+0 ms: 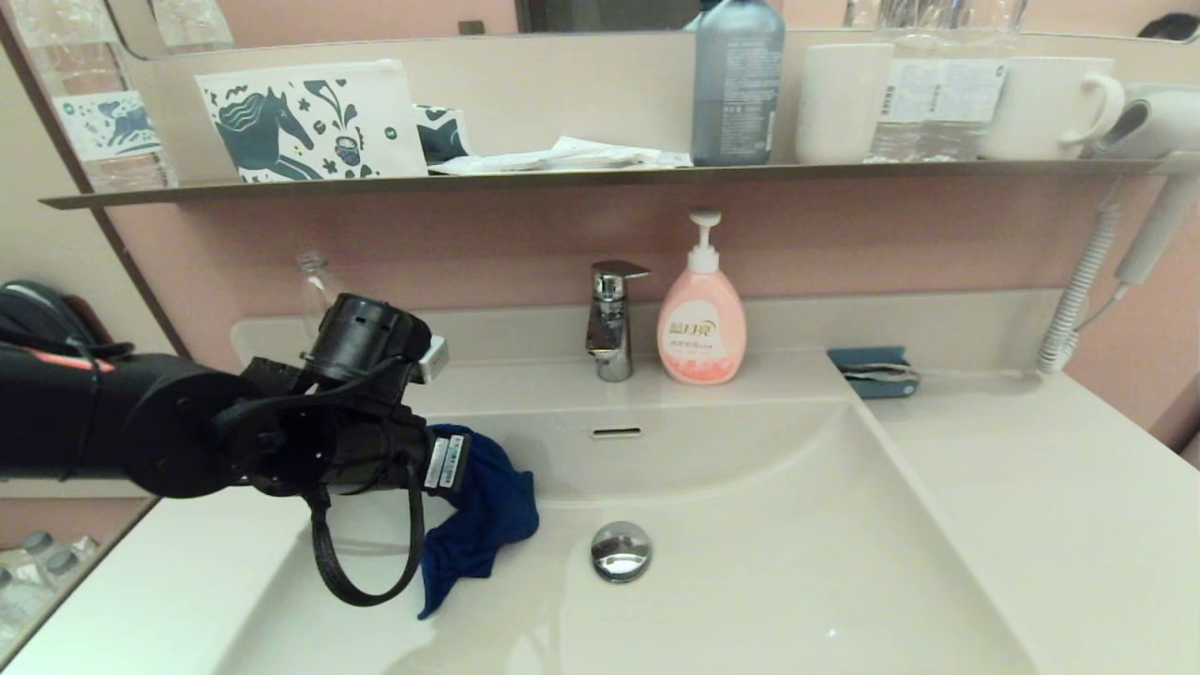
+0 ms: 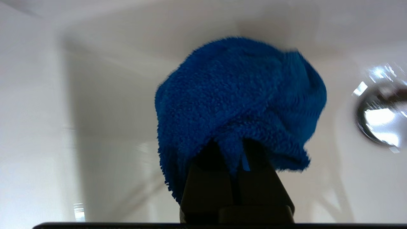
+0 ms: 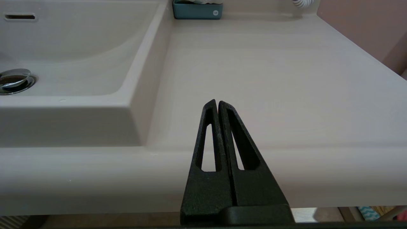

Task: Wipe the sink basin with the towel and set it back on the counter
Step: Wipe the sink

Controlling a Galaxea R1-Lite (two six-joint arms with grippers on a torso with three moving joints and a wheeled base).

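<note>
The royal-blue towel [image 1: 483,516] lies bunched under my left gripper [image 1: 459,478], which is shut on it over the left side of the cream-white sink basin [image 1: 750,562]. In the left wrist view the towel [image 2: 238,101] covers the fingertips of the left gripper [image 2: 233,152] and rests on the basin floor [image 2: 111,127], with the chrome drain plug [image 2: 378,116] off to one side. The drain plug [image 1: 620,549] sits mid-basin, right of the towel. My right gripper [image 3: 217,102] is shut and empty, parked before the front edge of the counter [image 3: 270,63].
A chrome faucet [image 1: 611,319] and a pink soap bottle [image 1: 701,314] stand behind the basin. A small teal holder [image 1: 874,371] sits at the counter's back right. A dark shelf [image 1: 600,173] above carries bottles and mugs. A hairdryer cord [image 1: 1078,291] hangs at the right.
</note>
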